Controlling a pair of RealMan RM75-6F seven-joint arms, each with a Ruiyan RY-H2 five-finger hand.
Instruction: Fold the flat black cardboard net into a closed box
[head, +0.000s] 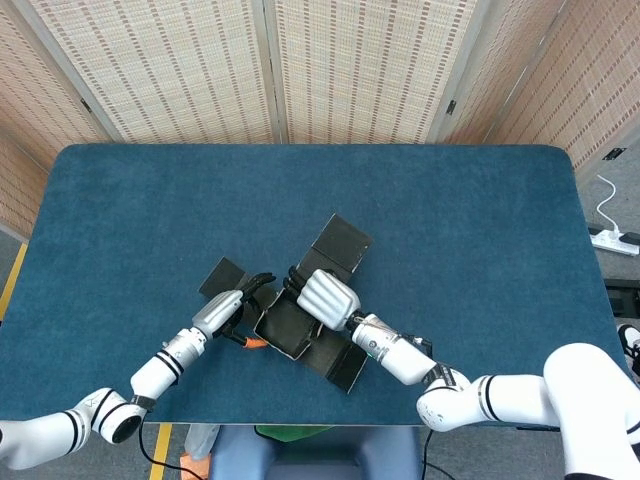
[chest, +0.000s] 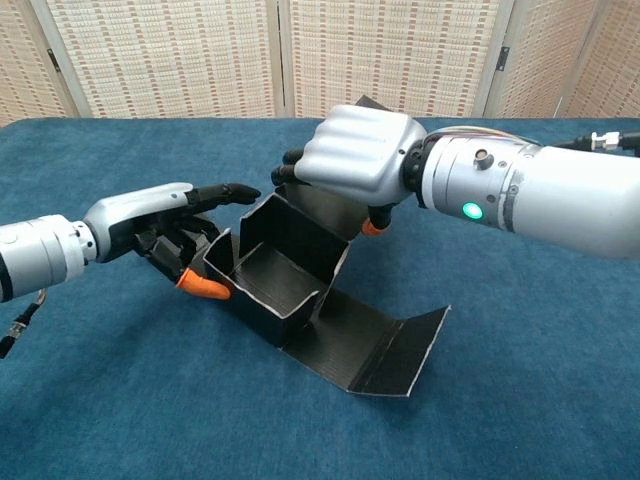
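The black cardboard net (chest: 285, 275) lies partly folded near the table's front edge, its walls raised around a square floor (head: 283, 328). My right hand (chest: 355, 160) curls behind the back wall, fingers and thumb both outside, holding it upright (head: 325, 293). My left hand (chest: 165, 228) presses from outside against the low left wall, its orange thumb tip at the wall's foot and one finger stretched over the top (head: 228, 311). A long front panel (chest: 375, 345) lies out flat toward me with its end flap turned up. Another panel (head: 340, 240) sticks out behind the right hand.
The blue felt table (head: 470, 220) spreads wide behind and to both sides of the net. Woven screens (head: 330, 70) stand along the far edge. A power strip (head: 612, 240) lies on the floor to the right.
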